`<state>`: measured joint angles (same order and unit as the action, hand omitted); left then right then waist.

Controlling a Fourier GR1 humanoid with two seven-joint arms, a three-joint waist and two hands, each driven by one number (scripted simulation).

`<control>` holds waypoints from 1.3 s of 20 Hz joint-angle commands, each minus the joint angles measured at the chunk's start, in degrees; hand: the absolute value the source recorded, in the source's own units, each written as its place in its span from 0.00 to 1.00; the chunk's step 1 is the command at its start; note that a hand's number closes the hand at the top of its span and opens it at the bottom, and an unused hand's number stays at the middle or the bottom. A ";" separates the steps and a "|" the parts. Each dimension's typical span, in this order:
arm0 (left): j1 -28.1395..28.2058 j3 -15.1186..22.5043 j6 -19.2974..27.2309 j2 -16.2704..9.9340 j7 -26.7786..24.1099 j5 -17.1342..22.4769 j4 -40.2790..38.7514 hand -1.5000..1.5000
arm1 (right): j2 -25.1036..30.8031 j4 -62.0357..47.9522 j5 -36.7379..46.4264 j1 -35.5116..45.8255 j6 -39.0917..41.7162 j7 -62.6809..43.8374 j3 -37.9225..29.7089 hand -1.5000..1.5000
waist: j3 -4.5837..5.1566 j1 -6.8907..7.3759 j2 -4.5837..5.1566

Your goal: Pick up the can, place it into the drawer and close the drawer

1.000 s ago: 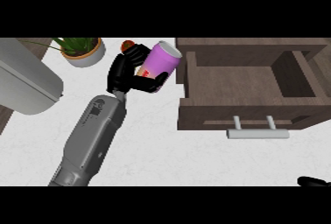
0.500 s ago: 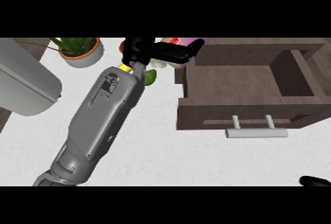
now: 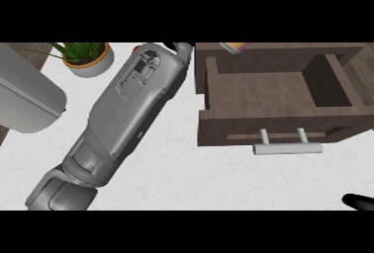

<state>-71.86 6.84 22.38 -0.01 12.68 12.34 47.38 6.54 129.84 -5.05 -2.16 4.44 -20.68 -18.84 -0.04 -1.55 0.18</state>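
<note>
The white counter (image 3: 190, 183) fills most of the head view. On its right side stands the brown wooden drawer (image 3: 274, 94), pulled open, its inside bare, with a pale bar handle (image 3: 287, 148) on the front face. The left forearm (image 3: 124, 118) crosses the counter at a slant from the lower left up to the top edge, just left of the drawer. A grey rounded appliance (image 3: 25, 101) sits at the left edge. A potted plant (image 3: 86, 58) stands at the upper left, beside the forearm. Of the left hand (image 3: 180, 47) only a black bit shows at the top edge, so whether its fingers hold anything cannot be told. A small sliver of the can (image 3: 235, 46), pink and yellow, shows at the top edge above the drawer's back wall. The right hand (image 3: 359, 201) shows as a dark tip at the lower right corner; its fingers cannot be judged.
</note>
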 commanded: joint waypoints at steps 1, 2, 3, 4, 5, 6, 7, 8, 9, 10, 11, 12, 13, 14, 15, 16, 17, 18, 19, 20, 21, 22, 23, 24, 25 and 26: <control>-7.22 2.75 3.72 0.01 1.01 3.60 -6.37 1.00 | 1.14 -1.02 -2.00 0.67 0.42 0.04 -2.01 0.00 | -0.04 -1.02 0.17; -8.24 0.87 1.94 0.01 -0.16 2.50 -8.55 1.00 | -0.36 -1.47 1.66 2.28 -1.14 0.85 1.03 0.00 | -0.02 -0.32 0.23; -9.60 2.64 3.65 0.01 0.61 3.99 -9.61 1.00 | -0.33 1.01 0.44 -0.86 0.93 1.00 1.30 0.00 | -0.04 -1.04 0.20; -11.09 4.25 4.48 0.01 -0.38 5.65 -11.71 1.00 | -0.69 0.02 -0.05 -0.52 0.56 1.82 0.70 0.00 | -0.07 -1.99 0.41; -11.61 0.38 -0.12 0.01 -1.40 4.26 -14.16 1.00 | 2.38 -0.75 -1.26 4.21 -0.45 -2.53 -0.89 0.00 | -0.02 -0.84 0.45; -14.22 0.63 2.32 0.01 -2.91 3.61 -17.04 1.00 | 2.17 0.47 -1.70 2.74 0.19 -1.39 -1.26 0.00 | -0.07 -2.06 0.69; -11.35 5.25 3.62 0.01 -3.30 7.26 -15.59 1.00 | 0.79 2.02 0.74 3.41 -1.45 -3.24 1.47 0.00 | -0.03 -1.81 0.45; -16.41 2.80 3.25 0.01 -0.52 6.18 -17.72 1.00 | -0.22 1.49 -1.15 0.78 -0.03 -1.12 0.92 0.00 | -0.08 -1.99 0.47; -15.00 4.52 4.78 0.01 -3.36 8.52 -18.34 1.00 | 1.28 0.23 -0.85 2.49 -0.40 -1.94 -0.21 0.00 | -0.08 -2.51 0.63; -12.92 8.59 5.72 0.01 -3.67 9.72 -17.53 1.00 | -0.77 0.71 0.69 1.02 -0.22 -0.05 2.27 0.00 | -0.09 -2.51 0.51; -15.28 7.33 5.31 0.01 -4.78 8.64 -21.02 1.00 | 2.97 -0.65 -2.40 5.42 0.16 -2.51 -0.61 0.00 | -0.13 -3.82 1.09; -18.29 6.55 6.51 0.01 -2.42 9.94 -21.37 1.00 | 0.50 1.63 -0.03 2.24 -0.21 -2.38 2.06 0.00 | -0.11 -3.34 0.78; -15.44 7.48 4.38 0.01 -4.63 9.95 -21.89 1.00 | -0.11 1.62 -0.67 -0.26 0.43 0.70 0.27 0.00 | -0.11 -2.82 0.64; -16.87 9.43 6.42 0.01 -4.16 11.33 -21.61 1.00 | 2.37 -2.01 -0.18 5.88 -0.60 -0.69 -0.09 0.00 | -0.12 -3.06 0.86; -18.02 8.60 6.13 0.01 -4.55 10.78 -23.84 1.00 | 0.65 -0.64 1.09 3.06 -0.40 -0.65 1.78 0.00 | -0.12 -3.11 0.92; -19.56 7.99 7.05 0.01 -5.38 10.40 -25.19 1.00 | 1.84 -2.19 0.16 4.85 -0.20 -1.22 1.03 0.00 | -0.14 -3.39 1.16; -17.62 10.30 8.28 0.01 -6.57 10.90 -24.78 1.00 | 2.66 -3.75 -0.67 6.03 -0.09 -1.26 0.07 0.00 | -0.15 -3.49 1.09; -21.43 7.69 8.71 0.01 -3.28 11.41 -26.55 1.00 | 0.89 1.27 0.07 2.27 0.11 -1.80 1.84 0.00 | -0.13 -3.48 0.84; -20.45 8.69 10.02 0.01 -5.20 11.66 -27.14 0.00 | 1.18 0.34 -0.07 3.76 -0.34 -2.29 1.78 0.00 | -0.14 -3.91 1.06; -18.50 9.97 9.52 0.01 -5.48 12.91 -26.84 0.00 | 1.82 -3.22 0.10 4.47 0.19 0.20 0.62 0.00 | -0.18 -3.84 1.14; -18.68 10.20 11.97 0.01 -7.05 13.05 -27.02 0.00 | 1.29 0.44 0.37 3.94 0.20 -1.54 2.59 0.00 | -0.16 -4.65 1.18; -19.97 10.02 12.13 0.01 -6.08 13.63 -27.70 0.00 | 1.72 -0.71 0.46 4.18 0.45 -0.98 2.16 0.00 | -0.17 -4.54 1.22; -20.18 9.84 13.15 0.01 -7.13 13.60 -28.80 0.00 | 2.12 -1.67 0.40 6.28 0.05 -1.55 2.46 0.00 | -0.19 -5.13 1.65; -20.66 11.14 13.02 0.01 -6.90 13.56 -28.61 0.00 | 1.47 -1.00 2.32 7.18 -1.10 -3.16 4.39 0.00 | -0.14 -4.59 1.45; -18.41 11.82 13.85 0.01 -9.03 14.15 -27.95 0.00 | 2.01 -1.47 1.65 6.83 -0.88 -2.72 2.93 0.00 | -0.15 -4.60 1.32; -21.33 12.11 14.64 0.01 -6.37 14.59 -28.34 0.00 | 1.98 -2.48 1.71 7.15 -0.64 -1.70 3.04 0.00 | -0.19 -4.65 1.27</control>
<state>-91.53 17.42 34.63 0.00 6.04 25.62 19.99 8.29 128.47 -4.00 3.64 4.04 -22.54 -16.25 -0.19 -5.95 1.45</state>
